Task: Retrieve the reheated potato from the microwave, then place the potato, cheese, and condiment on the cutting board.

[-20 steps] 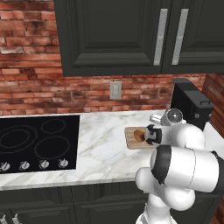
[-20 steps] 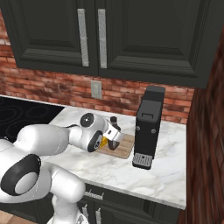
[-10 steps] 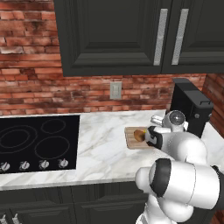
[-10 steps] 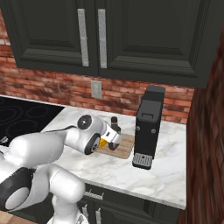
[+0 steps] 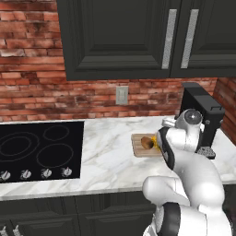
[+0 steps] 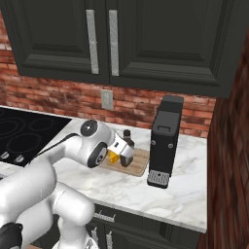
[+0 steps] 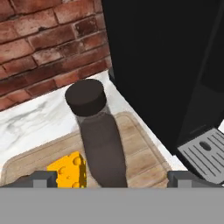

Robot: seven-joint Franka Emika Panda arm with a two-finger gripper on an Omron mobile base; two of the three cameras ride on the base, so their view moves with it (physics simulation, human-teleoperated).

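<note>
The cutting board (image 7: 142,151) lies on the marble counter beside the coffee machine. The dark condiment bottle (image 7: 99,140) stands upright on it, with the yellow cheese wedge (image 7: 68,169) just to its left. My gripper (image 7: 111,179) is open, its fingertips (image 7: 40,178) wide on either side of the bottle's base and clear of it. From the left base view the brown potato (image 5: 147,141) rests on the cutting board (image 5: 138,148), next to my hand. In the right base view the gripper (image 6: 129,147) sits low over the cutting board (image 6: 139,164), by the cheese (image 6: 113,157) and the condiment (image 6: 128,135). The microwave is out of view.
A tall black coffee machine (image 6: 164,141) stands close on the board's right, its drip tray (image 7: 203,153) near my right finger. A black cooktop (image 5: 39,150) fills the counter's left. Brick wall with an outlet (image 5: 121,95) and dark cabinets (image 5: 138,37) lie behind.
The elbow and upper arm have swung down and closer to the cameras. The hand stays at the board with its jaws wide, and the things on the board have not moved.
</note>
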